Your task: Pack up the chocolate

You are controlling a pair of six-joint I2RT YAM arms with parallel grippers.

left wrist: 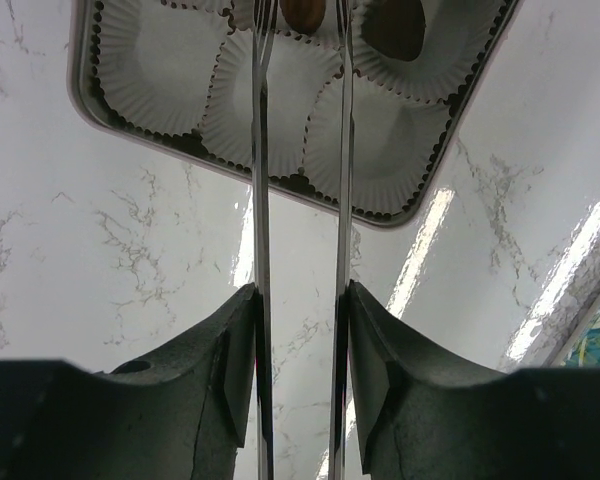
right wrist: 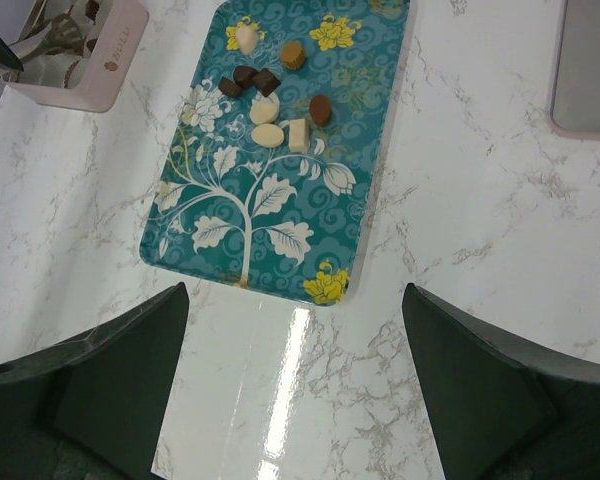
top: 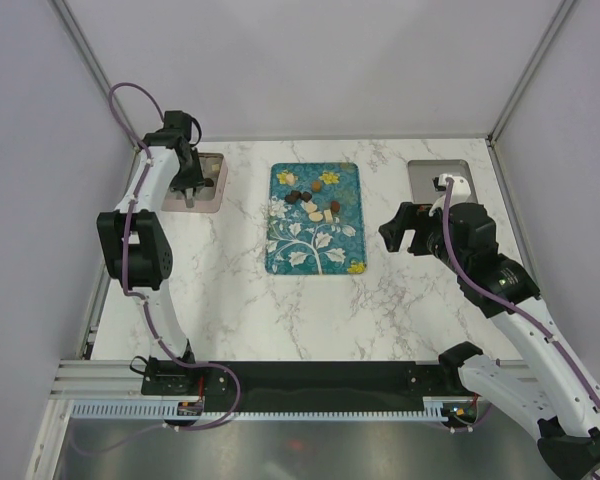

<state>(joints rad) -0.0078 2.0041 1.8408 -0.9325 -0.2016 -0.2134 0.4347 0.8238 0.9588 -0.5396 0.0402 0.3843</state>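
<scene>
White marble-look table point(top: 230, 300) with plain grey walls round it. In the middle lies a teal rectangular tray with white leaf and yellow flower prints point(top: 315, 250). The small chocolate pieces point(top: 310, 203) sit in a loose cluster on its far half: dark brown, mid brown and cream-white, nine or so in the right wrist view.

On the far left is a pale pink box point(top: 212, 200) lined with white pleated paper cups point(left wrist: 155, 70). The left gripper point(top: 188, 180) hangs over it, clamped on a pair of long thin metal tongs point(left wrist: 262, 200) whose tips reach into the box. A brown piece point(left wrist: 302, 12) shows right between the tips, but it's cut off by the frame edge, so I can't tell whether it's pinched or just lying in a cup. A darker piece point(left wrist: 395, 25) lies in the cup beside it.

The right gripper point(top: 405, 232) hovers just right of the tray, fingers spread wide with nothing in them. A flat grey panel point(top: 430, 175) lies at the far right.
</scene>
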